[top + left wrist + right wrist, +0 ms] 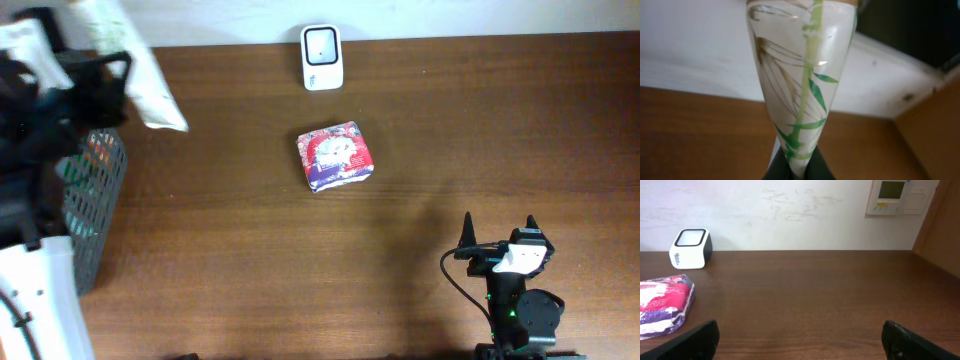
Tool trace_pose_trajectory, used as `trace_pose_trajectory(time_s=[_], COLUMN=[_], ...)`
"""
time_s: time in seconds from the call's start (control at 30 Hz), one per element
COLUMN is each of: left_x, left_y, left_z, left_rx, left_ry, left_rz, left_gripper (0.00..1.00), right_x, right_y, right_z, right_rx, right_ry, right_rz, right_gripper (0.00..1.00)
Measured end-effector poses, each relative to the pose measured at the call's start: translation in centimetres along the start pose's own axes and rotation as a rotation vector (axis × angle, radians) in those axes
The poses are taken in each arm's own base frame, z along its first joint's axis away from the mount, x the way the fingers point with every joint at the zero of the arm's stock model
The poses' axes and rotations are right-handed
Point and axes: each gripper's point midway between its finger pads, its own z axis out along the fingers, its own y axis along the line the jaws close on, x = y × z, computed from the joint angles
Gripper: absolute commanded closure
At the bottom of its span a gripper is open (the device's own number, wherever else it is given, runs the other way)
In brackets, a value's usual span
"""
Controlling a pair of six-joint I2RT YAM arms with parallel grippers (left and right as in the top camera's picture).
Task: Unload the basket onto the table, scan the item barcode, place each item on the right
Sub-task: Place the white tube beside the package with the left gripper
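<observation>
Left hand (796,174) pinching leaf-print pouch (800,75) aloft near basket (105,190); right hand (800,339) spread, low.

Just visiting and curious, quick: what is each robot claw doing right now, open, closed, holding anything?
Left gripper: shut on the white leaf-print packet.
Right gripper: open, holding nothing.

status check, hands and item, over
Left hand shut on white leaf-print packet, held high near basket. Right hand open, empty. Red packet lies before scanner.
</observation>
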Motion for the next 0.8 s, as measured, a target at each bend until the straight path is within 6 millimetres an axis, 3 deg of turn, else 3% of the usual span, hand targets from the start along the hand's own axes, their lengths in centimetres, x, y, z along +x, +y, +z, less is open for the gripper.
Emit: trace_pose_trajectory(time_s=[0.1, 0.13, 0.27, 0.33, 0.47, 0.57, 0.67, 0.73, 0.8], left_x=[4.2, 6.9, 15.4, 21.0, 27.5, 31.9, 35.9, 38.1, 37.7], left_y=[-3.0, -3.3, -2.7, -2.3, 0.5, 2.1, 2.2, 1.9, 1.0], left_z=[3.5, 6.1, 12.5, 15.6, 18.6, 19.9, 21.0, 22.9, 24.4], left_rx=[0.006, -0.011, -0.072, -0.088, -0.208, -0.28, -0.337, -0.335, -0.295], left_ry=[0.141, 0.232, 0.505, 0.666, 0.831, 0.932, 0.998, 0.991, 0.937], left_rz=[0.046, 0.056, 0.059, 0.057, -0.026, -0.083, -0.071, -0.046, -0.022], left_gripper=[1.0, 1.0, 1.0, 1.0, 1.0, 1.0, 1.0, 1.0, 1.0], right_x=[0.0, 0.0, 0.0, 0.0, 0.0, 0.0, 0.0, 0.0, 0.0], right_y=[0.0, 0.0, 0.0, 0.0, 0.0, 0.0, 0.0, 0.0, 0.0], right_z=[0.0, 0.0, 0.0, 0.0, 0.0, 0.0, 0.0, 0.0, 0.0], right_rx=[0.0, 0.0, 0.0, 0.0, 0.0, 0.0, 0.0, 0.0, 0.0], right_ry=[0.0, 0.0, 0.0, 0.0, 0.0, 0.0, 0.0, 0.0, 0.0], right_rz=[0.0, 0.001, 0.0, 0.0, 0.001, 0.0, 0.0, 0.001, 0.0], right_gripper=[0.01, 0.01, 0.01, 0.01, 0.01, 0.01, 0.01, 0.02, 0.01])
